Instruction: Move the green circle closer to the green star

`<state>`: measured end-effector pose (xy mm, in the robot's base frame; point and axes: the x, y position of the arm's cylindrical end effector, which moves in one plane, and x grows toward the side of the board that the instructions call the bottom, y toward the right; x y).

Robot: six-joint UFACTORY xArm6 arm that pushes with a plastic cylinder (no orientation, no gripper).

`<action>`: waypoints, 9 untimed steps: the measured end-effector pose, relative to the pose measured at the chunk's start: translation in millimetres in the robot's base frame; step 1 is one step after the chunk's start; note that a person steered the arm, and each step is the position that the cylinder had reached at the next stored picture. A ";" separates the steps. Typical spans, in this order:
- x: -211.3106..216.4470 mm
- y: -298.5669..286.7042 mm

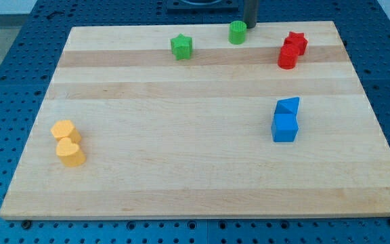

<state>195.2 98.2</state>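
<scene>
A: Yellow blocks [68, 143] sit nearest, blue pair [286, 120] mid-right. Green circle [237, 32]?

B: Top edge of tabletop [181, 176], tip [250, 26] just beside its right; green star [181, 47] near, to the left. No claw, so nothing to open or close.

A: Handling?

B: Prob. light, stiff, slides easy. Push its right face, centred.

The pale wooden board [202, 176] shows lengthwise grain stripes. On it: a bright green plastic star [181, 47], a green plastic circle [237, 32], two red blocks [292, 49], two blue blocks [286, 120], two orange-yellow blocks [68, 143]. My dark grey tip [250, 26] stands at the circle's two o'clock. The surrounding table [19, 47] is blue, dotted with holes.
</scene>
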 end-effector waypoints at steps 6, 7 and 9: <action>77.6 -21.4; 82.6 -23.9; 86.5 -46.0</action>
<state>281.6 52.2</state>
